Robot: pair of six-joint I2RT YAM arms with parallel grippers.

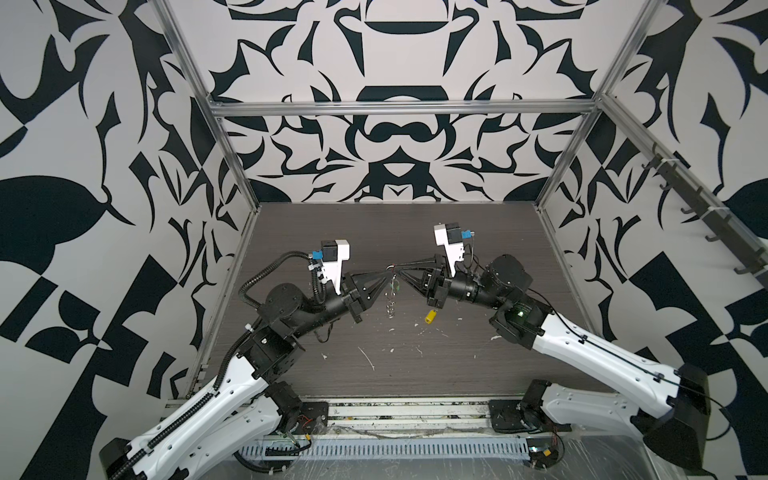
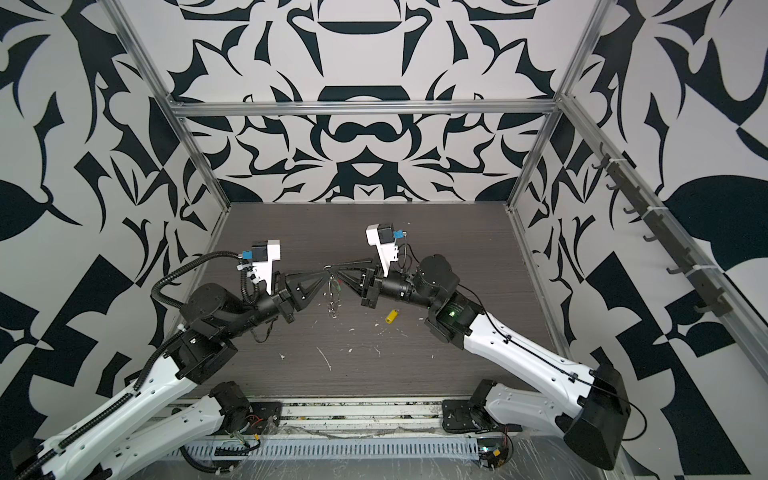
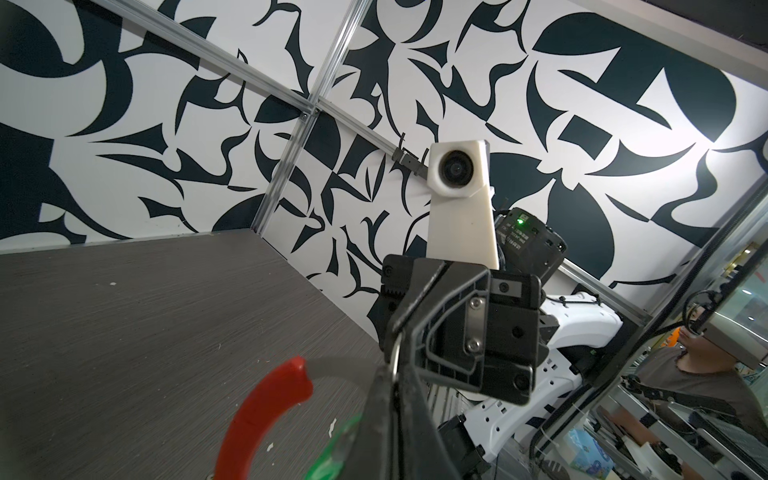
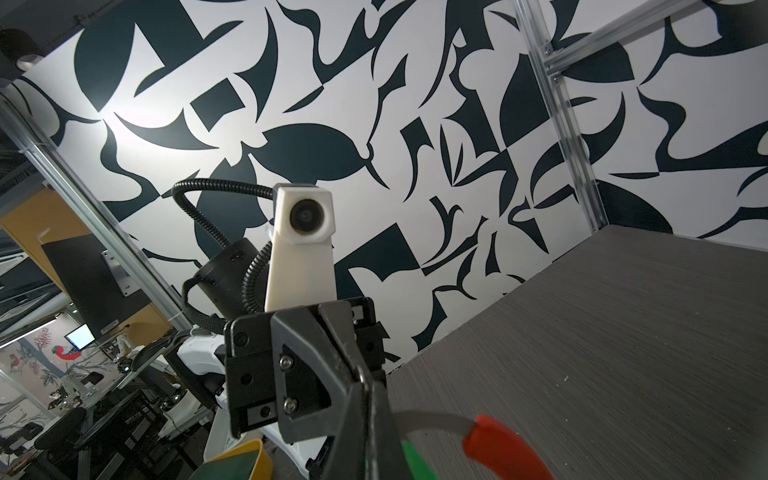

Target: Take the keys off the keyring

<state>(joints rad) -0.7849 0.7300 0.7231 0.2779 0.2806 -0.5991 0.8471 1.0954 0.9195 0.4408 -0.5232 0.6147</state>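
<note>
the keyring (image 1: 390, 307) is held aloft at mid-frame in both top views, hung downward from the right gripper (image 1: 398, 273), which is clenched on its hoop. the left gripper (image 1: 387, 273) is set tip to tip against it; its grip cannot be told. the green key (image 1: 397, 286) is hung just below both; the yellow key (image 1: 431, 316) is seen lying on the tabletop (image 1: 457, 232), lower right.

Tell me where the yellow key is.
In both top views the yellow key lies on the table, right of centre, near the right gripper, apart from the keyring.
</note>
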